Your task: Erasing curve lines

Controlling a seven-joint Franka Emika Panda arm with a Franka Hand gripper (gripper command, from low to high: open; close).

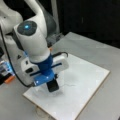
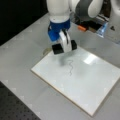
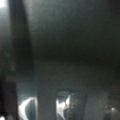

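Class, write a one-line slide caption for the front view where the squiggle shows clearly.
Gripper holds a black eraser above the white board, beside the unerased curve lines.

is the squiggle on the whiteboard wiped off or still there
Still there: the curve lines show unbroken on the white board, beside the gripper holding the black eraser.

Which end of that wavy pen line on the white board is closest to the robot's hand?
The squiggle's end toward a front view's top, where the hand hangs over the white board holding a black block eraser. Its opposite end runs away toward the board's middle.
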